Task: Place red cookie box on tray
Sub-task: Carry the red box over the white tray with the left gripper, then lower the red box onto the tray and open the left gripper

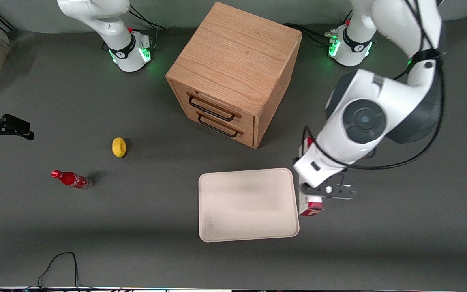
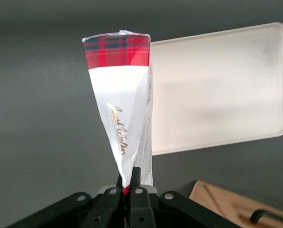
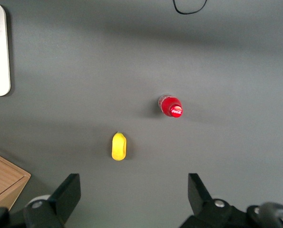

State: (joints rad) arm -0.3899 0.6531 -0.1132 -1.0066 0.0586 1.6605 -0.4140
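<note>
The end effector [image 1: 316,190], clamped on the red cookie box [image 1: 310,206], sits right of centre in the front view, just beside the tray [image 1: 248,205] edge nearest the working arm. The box's long axis appears to run along that edge. The wrist view shows fingers [image 2: 136,183] pinching it; the front view hides that.
</note>
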